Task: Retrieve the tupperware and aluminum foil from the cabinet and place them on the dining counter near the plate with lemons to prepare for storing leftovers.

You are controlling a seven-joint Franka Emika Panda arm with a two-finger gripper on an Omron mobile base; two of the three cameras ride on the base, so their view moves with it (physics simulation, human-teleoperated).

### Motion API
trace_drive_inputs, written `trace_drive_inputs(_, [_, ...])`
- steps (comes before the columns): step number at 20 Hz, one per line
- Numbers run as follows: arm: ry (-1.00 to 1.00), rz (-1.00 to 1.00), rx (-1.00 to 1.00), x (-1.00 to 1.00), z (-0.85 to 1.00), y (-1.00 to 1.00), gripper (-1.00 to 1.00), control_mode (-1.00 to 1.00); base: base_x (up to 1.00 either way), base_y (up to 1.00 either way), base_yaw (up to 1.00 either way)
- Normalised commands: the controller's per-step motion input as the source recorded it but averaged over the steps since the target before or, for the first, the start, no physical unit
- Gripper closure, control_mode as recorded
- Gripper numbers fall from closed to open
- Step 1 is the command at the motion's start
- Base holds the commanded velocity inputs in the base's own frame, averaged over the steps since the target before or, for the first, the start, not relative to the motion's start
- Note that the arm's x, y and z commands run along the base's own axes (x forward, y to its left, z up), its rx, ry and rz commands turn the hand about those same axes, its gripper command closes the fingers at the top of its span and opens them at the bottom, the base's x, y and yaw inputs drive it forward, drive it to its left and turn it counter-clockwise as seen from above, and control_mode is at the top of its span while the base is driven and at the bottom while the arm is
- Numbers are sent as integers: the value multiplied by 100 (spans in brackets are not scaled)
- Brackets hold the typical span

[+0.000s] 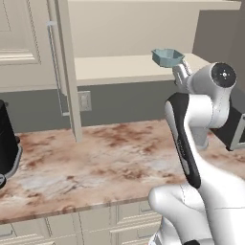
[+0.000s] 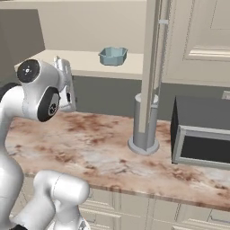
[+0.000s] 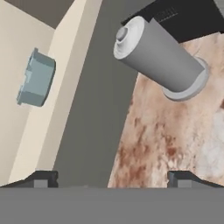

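The tupperware (image 1: 167,57) (image 2: 112,55) (image 3: 36,78) is a pale blue-grey tub standing upright on the cream shelf (image 1: 115,68) of the open cabinet. The panelled door (image 1: 67,72) (image 2: 152,67) swings out over the worktop, edge-on, with its thin bar handle (image 1: 53,67). My gripper (image 3: 113,179) is raised just below the shelf's front edge, short of the tub and apart from it. Its fingertips (image 3: 41,179) stand wide apart with nothing between them: open. The aluminum foil, the plate with lemons and the dining counter are out of view.
Below the cabinet runs a marbled worktop (image 1: 110,162) with cream drawers. A grey upright cylinder (image 2: 144,126) (image 3: 157,57) stands on it behind the open door. A dark box-shaped oven (image 2: 202,134) sits at the right, a black appliance (image 1: 7,139) at the far left.
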Motion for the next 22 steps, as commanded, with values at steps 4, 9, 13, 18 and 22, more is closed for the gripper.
trace_drive_inputs(4, [0, 0, -15, 0, 37, -37, -100, -100, 0, 0, 0])
trace_drive_inputs(9, [1, 0, -26, 16, 7, -7, -100, -100, 0, 0, 0])
trace_drive_inputs(13, [3, 0, -32, 24, 1, 0, -100, -100, 0, 0, 0])
trace_drive_inputs(18, [0, -1, -24, 33, 13, -1, -100, -100, 0, 0, 0])
trace_drive_inputs(22, [0, -6, -20, 34, 24, -8, -100, -100, 0, 0, 0])
